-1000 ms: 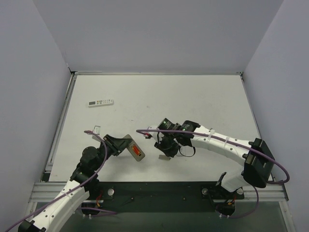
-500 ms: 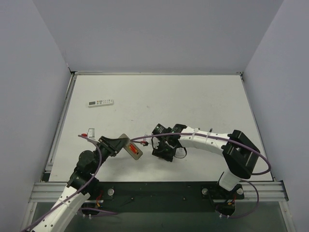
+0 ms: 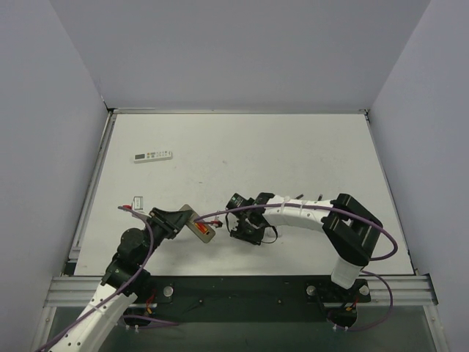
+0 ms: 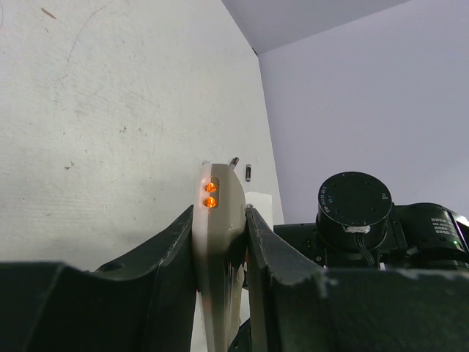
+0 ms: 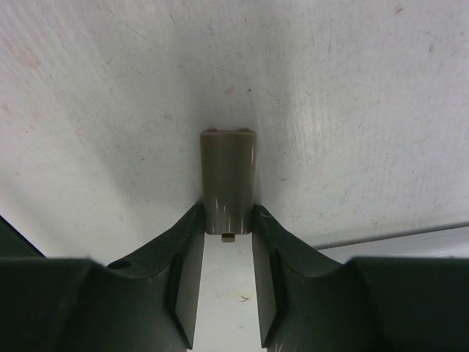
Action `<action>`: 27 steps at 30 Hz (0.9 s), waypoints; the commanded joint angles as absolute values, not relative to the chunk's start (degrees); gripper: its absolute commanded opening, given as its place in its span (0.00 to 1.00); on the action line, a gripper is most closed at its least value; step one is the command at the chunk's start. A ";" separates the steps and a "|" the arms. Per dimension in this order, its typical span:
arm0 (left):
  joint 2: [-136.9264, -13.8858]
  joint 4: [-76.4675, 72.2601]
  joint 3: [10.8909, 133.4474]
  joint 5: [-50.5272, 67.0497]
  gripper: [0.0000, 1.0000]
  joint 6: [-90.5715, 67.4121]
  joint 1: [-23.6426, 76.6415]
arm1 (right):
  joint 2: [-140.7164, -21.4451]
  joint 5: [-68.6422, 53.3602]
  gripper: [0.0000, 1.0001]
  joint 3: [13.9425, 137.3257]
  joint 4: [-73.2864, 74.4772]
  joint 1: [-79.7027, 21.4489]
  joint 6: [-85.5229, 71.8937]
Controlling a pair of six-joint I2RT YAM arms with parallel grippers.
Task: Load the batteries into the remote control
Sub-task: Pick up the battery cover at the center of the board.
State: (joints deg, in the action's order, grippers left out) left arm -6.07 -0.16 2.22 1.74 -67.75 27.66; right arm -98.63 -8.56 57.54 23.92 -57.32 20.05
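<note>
The remote control [image 3: 194, 219] is held off the table [image 3: 293, 161] near its front edge, clamped edge-on between the fingers of the left gripper [image 4: 220, 231], which is clenched on its grey-beige body. In the top view the open back of the remote is turned upward and towards the right arm, and an orange-red streak is seen inside it, which is taken to be the batteries [image 3: 201, 229]. From the left wrist, two orange spots are seen at the far end of the body. The loading itself is therefore judged to be largely done, though it cannot be told whether every cell is in place or fully seated. Just to the right of the remote, the right gripper [image 5: 229, 220] is lowered to the table, and a short grey-brown battery cover [image 5: 229, 172] is caught at its near end between the two fingertips. The jaws are seen pressed against both of its long edges, so it is read as grasped, while most of the cover appears to lie on the white surface. What is left, as far as can be judged, is for this cover to be lifted, carried across to the open compartment, lined up and pressed or slid shut. A longer white remote [image 3: 152, 155] is left lying well apart at the far left of the table and is not involved.
</note>
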 commanded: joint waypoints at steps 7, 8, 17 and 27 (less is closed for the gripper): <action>-10.98 -10.36 -3.07 3.87 0.00 -69.08 27.69 | -95.02 -7.64 0.00 57.30 27.32 -58.18 18.11; -11.42 -12.37 -3.86 4.04 0.00 -69.26 27.69 | -92.49 -8.08 0.00 58.00 28.46 -58.10 17.58; -16.78 -22.66 -5.36 5.18 0.00 -70.31 27.77 | -85.69 -14.76 0.00 75.39 43.23 -59.59 7.57; -21.18 -28.03 -5.18 4.31 0.00 -70.84 29.09 | -95.62 -11.26 0.00 98.07 59.58 -63.28 -2.28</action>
